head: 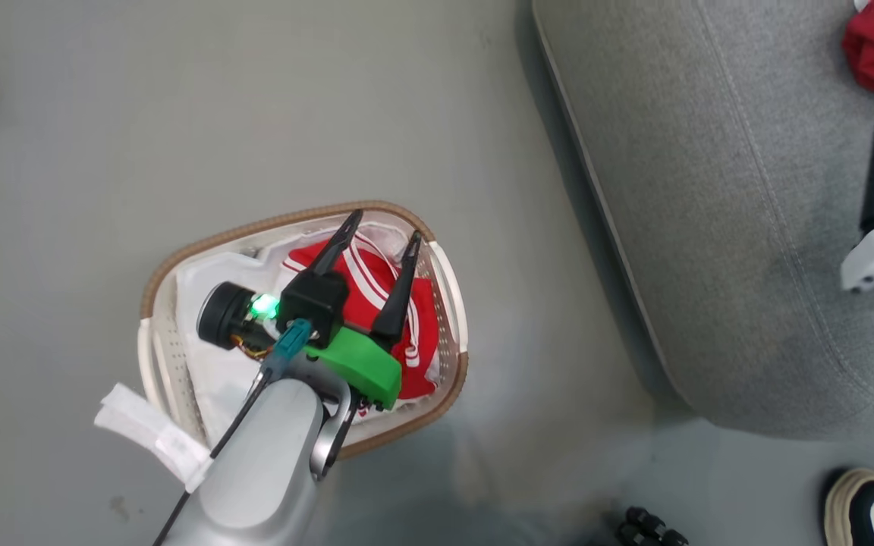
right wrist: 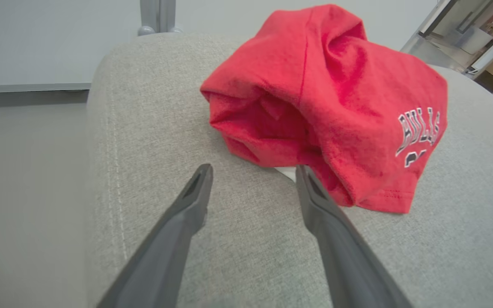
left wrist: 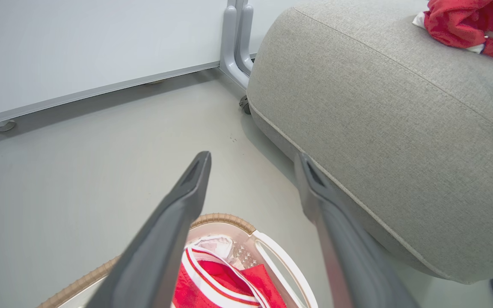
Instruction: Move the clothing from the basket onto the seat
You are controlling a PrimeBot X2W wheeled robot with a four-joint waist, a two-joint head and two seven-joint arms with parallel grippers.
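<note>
Clothing (head: 425,326) in the basket (head: 255,227) awaits the spread left pincer's (head: 384,226) descent; right pincer (right wrist: 253,169) hangs spread beside the jersey (right wrist: 328,98) on the seat (right wrist: 144,128).

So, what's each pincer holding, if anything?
Nothing held. Left pincer open over red striped garment in white plastic basket; right pincer open beside red lettered jersey on grey fabric seat.

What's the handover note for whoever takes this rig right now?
Left gripper: open, empty, hovering over the basket.
Right gripper: open, empty, over the seat, fingers pointing toward the jersey.
Done: the jersey lies bunched on the seat.
Left: a red garment with white stripes lies in the basket. Pick it up, probably with the left gripper, and put it on the seat.
</note>
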